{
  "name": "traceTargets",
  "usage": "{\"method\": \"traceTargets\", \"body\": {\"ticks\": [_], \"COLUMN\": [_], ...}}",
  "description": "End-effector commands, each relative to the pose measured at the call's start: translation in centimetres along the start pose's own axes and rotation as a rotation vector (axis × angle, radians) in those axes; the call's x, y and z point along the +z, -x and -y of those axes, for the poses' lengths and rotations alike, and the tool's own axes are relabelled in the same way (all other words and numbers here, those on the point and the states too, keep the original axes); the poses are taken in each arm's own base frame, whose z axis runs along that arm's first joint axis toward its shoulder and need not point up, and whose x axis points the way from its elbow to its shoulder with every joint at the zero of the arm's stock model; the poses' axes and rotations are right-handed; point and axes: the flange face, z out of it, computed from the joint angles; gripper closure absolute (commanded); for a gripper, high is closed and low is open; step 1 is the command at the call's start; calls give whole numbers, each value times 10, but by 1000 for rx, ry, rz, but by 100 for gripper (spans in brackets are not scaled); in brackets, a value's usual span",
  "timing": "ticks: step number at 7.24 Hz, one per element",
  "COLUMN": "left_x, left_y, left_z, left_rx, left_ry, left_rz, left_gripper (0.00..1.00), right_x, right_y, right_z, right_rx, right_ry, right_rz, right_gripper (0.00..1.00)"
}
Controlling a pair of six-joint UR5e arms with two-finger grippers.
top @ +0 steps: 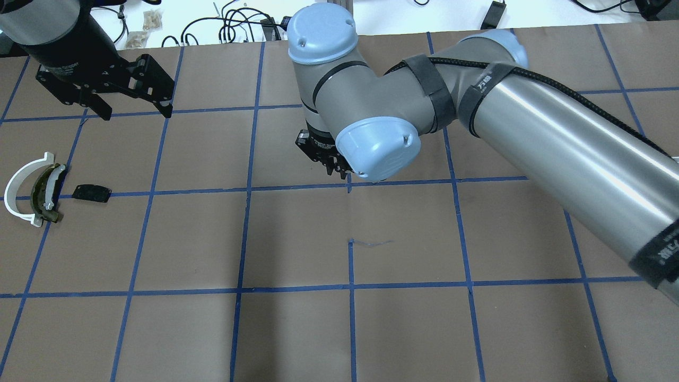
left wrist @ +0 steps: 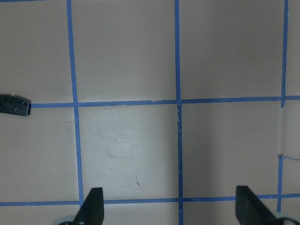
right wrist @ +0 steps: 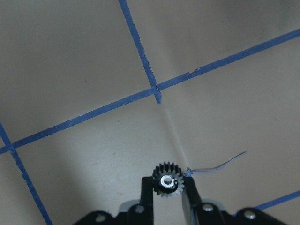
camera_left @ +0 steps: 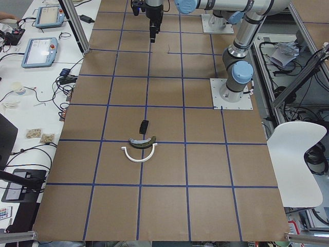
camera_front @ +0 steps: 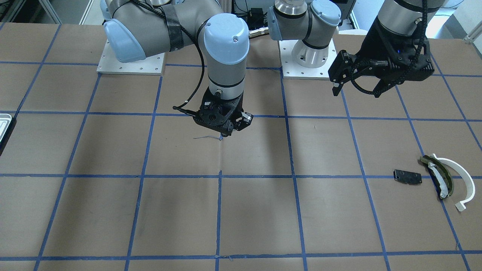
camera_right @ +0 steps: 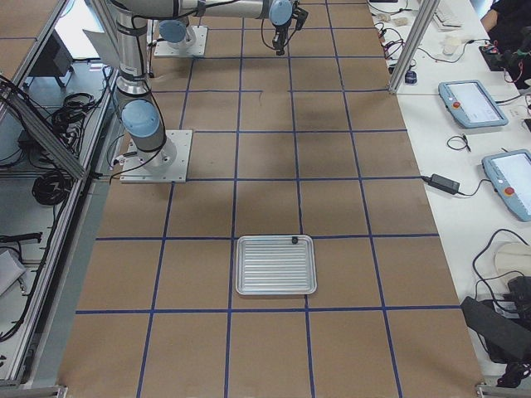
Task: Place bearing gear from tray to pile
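Observation:
My right gripper (right wrist: 167, 186) is shut on a small black bearing gear (right wrist: 167, 179) with a silver centre and holds it above the brown table near its middle (camera_front: 226, 132). The pale grey tray (camera_right: 275, 265) lies far off at the table's right end, its corner at the front view's left edge (camera_front: 3, 124). The pile lies at the left end: a white arc (camera_front: 457, 177), an olive-green and white curved piece (camera_front: 438, 177) and a black plate (camera_front: 407, 177). My left gripper (top: 132, 103) is open and empty, raised beyond the pile. The plate's end shows in the left wrist view (left wrist: 14, 105).
Blue tape lines grid the brown table (top: 350, 329). A small dark item (camera_right: 294, 240) sits at the tray's far rim. A thin loose strand (top: 371, 243) lies near the table's middle. Tablets and cables lie on the white bench (camera_right: 473, 104) beyond the table's far side.

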Motion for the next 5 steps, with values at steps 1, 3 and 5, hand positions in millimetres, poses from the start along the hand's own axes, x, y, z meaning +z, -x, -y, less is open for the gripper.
{"method": "traceTargets", "body": {"ticks": [1,3,5], "left_x": [0,0,1], "left_y": [0,0,-1], "left_z": [0,0,0], "left_rx": [0,0,0], "left_ry": [0,0,3], "left_rz": [0,0,0], "left_gripper": [0,0,0], "right_x": [5,-1,-38], "right_y": [-1,-1,-45], "right_z": [0,2,32], "right_rx": [7,2,-49], "right_ry": [-13,-18,-21], "right_rz": [8,10,13], "right_gripper": [18,8,5]}}
